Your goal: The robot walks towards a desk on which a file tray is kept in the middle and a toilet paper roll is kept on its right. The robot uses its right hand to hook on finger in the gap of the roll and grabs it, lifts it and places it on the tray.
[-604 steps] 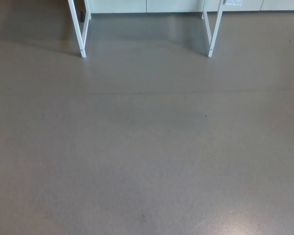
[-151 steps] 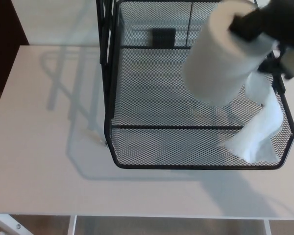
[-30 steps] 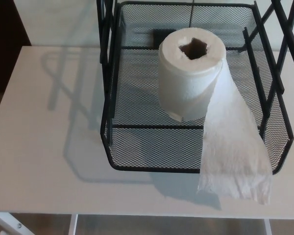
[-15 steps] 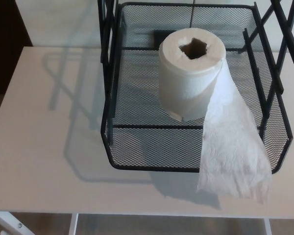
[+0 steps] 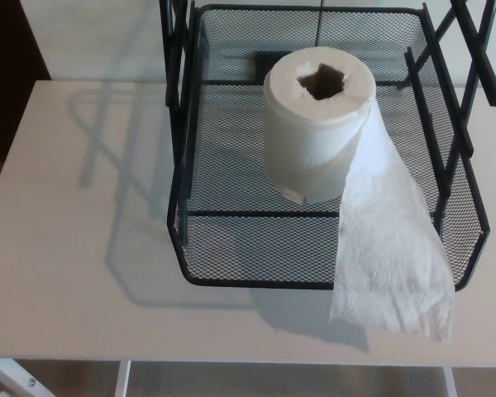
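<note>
A white toilet paper roll stands upright inside the black mesh file tray, its core hole facing up. A loose tail of paper runs from the roll over the tray's front right rim and hangs down onto the desk. The tray sits in the middle of the white desk. Neither of my hands shows in the head view.
Black upright frame bars rise at the tray's left and right sides. The desk's front edge runs along the bottom of the picture, with a white desk leg below it. A dark strip lies at the far left.
The whole picture has shifted slightly, so the camera moved. The roll and the tray stay where they were.
</note>
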Controlling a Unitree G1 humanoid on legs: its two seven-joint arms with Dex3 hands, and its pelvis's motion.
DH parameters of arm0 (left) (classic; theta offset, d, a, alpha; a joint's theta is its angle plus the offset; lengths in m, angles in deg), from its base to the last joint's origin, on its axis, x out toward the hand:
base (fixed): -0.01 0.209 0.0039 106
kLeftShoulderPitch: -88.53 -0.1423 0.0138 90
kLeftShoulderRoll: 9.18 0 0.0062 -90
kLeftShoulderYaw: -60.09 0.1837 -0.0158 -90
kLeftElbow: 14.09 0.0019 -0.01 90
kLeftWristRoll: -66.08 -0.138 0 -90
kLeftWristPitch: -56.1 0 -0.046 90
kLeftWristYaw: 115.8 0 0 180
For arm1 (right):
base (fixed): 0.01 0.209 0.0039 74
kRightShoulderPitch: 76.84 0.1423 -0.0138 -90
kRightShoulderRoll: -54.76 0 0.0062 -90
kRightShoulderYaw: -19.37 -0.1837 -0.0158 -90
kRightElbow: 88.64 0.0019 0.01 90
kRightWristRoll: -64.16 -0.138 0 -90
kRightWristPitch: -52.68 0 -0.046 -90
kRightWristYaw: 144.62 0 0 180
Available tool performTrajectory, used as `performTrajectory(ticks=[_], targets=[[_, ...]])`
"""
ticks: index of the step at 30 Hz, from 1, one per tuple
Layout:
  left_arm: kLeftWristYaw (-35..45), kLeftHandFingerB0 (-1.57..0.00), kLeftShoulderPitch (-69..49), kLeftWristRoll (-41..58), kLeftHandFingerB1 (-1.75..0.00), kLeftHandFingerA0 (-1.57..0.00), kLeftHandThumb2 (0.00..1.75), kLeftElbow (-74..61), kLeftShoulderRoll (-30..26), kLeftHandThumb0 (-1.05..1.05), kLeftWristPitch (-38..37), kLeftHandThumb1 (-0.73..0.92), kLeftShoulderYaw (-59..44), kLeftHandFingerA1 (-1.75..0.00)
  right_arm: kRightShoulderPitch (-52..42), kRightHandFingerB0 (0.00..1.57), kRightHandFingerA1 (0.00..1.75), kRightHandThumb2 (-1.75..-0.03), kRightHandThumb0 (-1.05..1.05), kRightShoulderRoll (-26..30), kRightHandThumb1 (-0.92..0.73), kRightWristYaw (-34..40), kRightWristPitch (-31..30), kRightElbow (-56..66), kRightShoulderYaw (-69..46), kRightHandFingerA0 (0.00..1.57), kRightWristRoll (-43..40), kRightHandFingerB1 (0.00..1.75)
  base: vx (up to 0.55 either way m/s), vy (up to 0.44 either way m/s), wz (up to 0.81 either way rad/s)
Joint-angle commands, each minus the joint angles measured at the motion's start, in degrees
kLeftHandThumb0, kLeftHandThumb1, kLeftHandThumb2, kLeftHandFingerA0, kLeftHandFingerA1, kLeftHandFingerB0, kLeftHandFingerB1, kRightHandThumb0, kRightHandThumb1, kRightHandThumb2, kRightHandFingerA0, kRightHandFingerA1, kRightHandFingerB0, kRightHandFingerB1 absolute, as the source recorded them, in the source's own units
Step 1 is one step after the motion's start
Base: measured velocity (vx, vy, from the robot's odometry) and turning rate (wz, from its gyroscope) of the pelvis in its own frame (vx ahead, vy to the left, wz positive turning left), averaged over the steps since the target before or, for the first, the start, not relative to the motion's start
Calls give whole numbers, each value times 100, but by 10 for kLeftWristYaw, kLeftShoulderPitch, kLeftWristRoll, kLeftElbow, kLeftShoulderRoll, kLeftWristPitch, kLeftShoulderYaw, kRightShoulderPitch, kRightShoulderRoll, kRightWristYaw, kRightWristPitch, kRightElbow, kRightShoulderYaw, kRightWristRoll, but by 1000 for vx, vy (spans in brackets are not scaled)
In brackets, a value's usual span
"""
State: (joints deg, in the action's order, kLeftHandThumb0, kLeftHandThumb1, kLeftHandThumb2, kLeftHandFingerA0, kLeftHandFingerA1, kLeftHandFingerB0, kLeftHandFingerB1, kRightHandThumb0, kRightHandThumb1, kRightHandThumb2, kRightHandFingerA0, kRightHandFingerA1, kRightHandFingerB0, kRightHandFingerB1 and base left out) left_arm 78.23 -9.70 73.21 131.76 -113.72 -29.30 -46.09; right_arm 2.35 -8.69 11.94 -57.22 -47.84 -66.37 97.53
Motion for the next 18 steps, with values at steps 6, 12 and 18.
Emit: performTrajectory(ticks=[6,12,18], targets=[[-10,-45,13,14,-49,-44,67,15,-3,-72,27,91,-19,-63,6,54,90,-67,-42,-10,-63,324,-17,-70,148,49,140,65,0,0,0],[3,-40,0,7,-44,-41,71,-6,-7,-67,26,92,-10,-55,13,54,90,-67,-42,-9,-63,336,-16,-81,163,49,127,65,0,0,0],[19,-35,7,22,-40,-34,70,-13,-10,-67,74,92,-18,-53,19,54,90,-67,-42,-9,-63,347,-15,-93,176,49,117,65,0,0,0]])
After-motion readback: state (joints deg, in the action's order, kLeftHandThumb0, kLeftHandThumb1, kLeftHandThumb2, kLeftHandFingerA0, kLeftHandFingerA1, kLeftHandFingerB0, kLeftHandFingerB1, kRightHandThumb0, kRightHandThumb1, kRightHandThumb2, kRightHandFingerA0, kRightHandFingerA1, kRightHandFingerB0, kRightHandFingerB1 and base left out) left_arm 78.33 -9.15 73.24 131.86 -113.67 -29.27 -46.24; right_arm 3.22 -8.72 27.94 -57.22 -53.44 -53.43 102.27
